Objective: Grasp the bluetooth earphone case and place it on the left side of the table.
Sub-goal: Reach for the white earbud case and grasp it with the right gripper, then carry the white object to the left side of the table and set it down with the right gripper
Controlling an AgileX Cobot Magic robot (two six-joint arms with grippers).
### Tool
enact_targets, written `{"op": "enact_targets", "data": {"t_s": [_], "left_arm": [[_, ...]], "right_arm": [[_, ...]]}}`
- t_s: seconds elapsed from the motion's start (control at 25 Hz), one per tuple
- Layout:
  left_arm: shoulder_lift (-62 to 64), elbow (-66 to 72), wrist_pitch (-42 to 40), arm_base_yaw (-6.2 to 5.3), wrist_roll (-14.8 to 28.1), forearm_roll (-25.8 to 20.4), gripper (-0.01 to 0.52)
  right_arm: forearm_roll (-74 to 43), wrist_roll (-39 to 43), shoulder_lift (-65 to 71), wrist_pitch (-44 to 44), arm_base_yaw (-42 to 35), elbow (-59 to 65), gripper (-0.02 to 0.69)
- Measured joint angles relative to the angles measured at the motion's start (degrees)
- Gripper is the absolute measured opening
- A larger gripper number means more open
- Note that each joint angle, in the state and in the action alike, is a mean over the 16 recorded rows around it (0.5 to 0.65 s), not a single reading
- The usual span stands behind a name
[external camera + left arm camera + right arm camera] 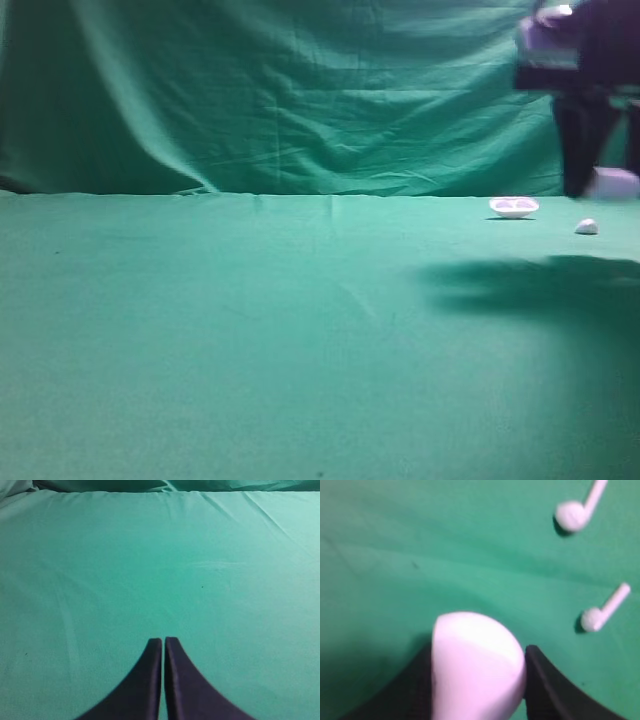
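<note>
Right wrist view: right claw (477, 680) clamps the bluetooth earphone case (475, 665) between its fingers.

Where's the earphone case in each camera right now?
Exterior high: the bluetooth earphone case is at the far right edge, under the right gripper.
Left wrist: not in view.
Right wrist: bottom centre, between the fingers.
Shared landmark: the green table.

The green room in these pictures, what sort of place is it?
Probably a robot test or recording set: a table under plain green cloth, a matching draped backdrop, and the right gripper holding a white bluetooth earphone case near two loose earbuds.
</note>
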Motion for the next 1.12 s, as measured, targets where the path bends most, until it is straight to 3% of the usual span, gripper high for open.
{"op": "enact_targets", "data": {"t_s": [0.36, 0.72, 1.12], "left_arm": [[0.0, 0.0, 0.0, 0.00, 0.0, 0.0, 0.000], [0.0, 0.0, 0.0, 0.00, 0.0, 0.0, 0.000], [0.0, 0.0, 0.0, 0.00, 0.0, 0.0, 0.000]], "right_arm": [[0.5, 0.0, 16.0, -1.5, 16.0, -20.1, 0.322], [0.4, 0.0, 29.6, -3.2, 22.0, -32.5, 0.327], [0.3, 0.0, 30.1, -2.7, 22.8, -35.4, 0.505]]}}
